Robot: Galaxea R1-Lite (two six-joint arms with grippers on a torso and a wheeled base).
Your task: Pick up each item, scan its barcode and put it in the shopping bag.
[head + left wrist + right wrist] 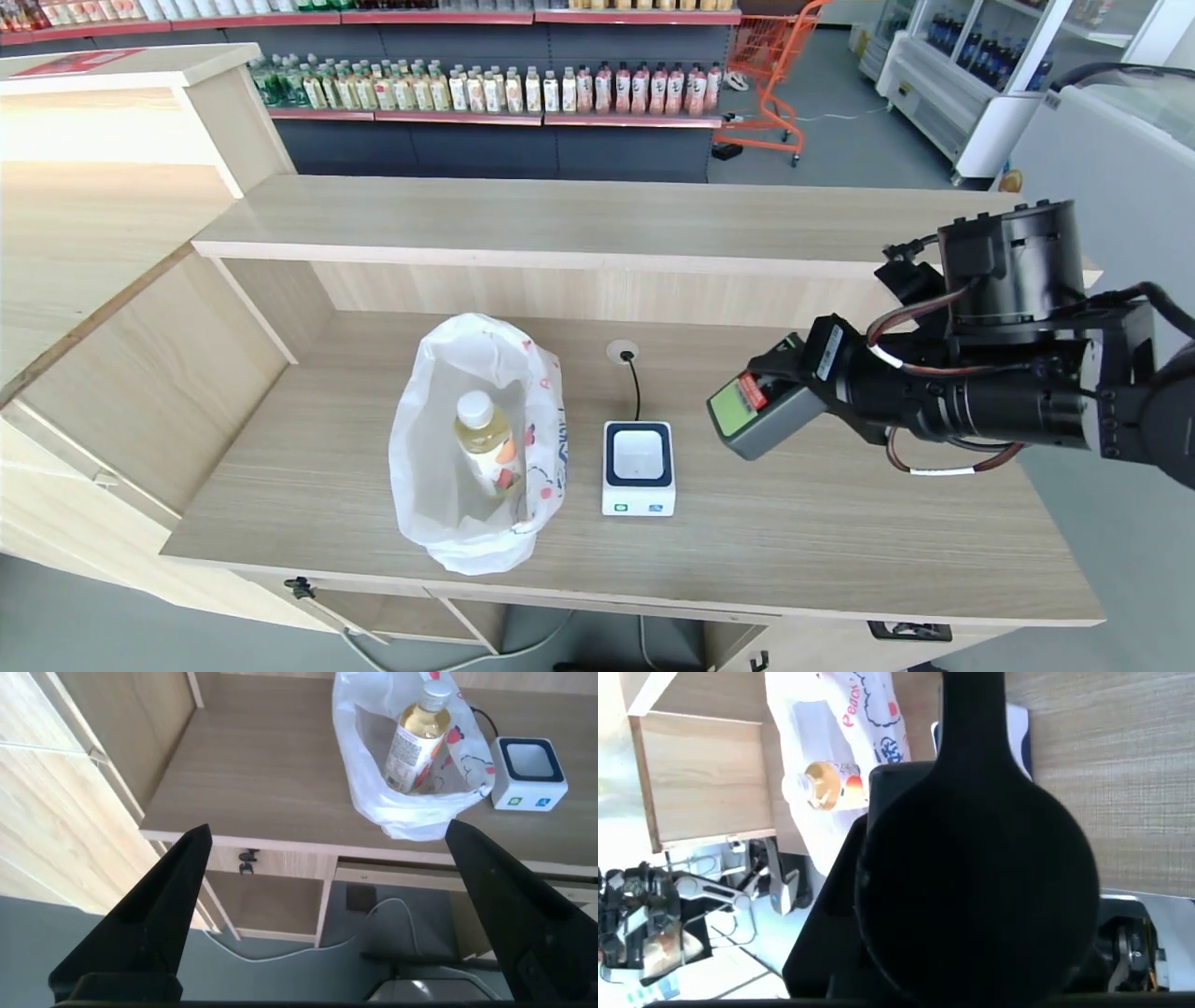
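- Right arm (990,401): black cylindrical segments topped by a broad black drum housing (1013,252).
- Below the drum housing: looping red-brown cables (910,322), one white-banded.
- Below the drum housing: small flange screws (1106,420).
- Left gripper (329,829): two black wedge-shaped fingers (149,924).

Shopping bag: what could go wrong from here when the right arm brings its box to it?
The shopping bag is soft and its mouth sags, so the grey box in the right gripper may catch the rim and fall outside. The bottle leans inside; a dropped box could knock it. The scanner stands close beside the bag, so the passing arm may push it.
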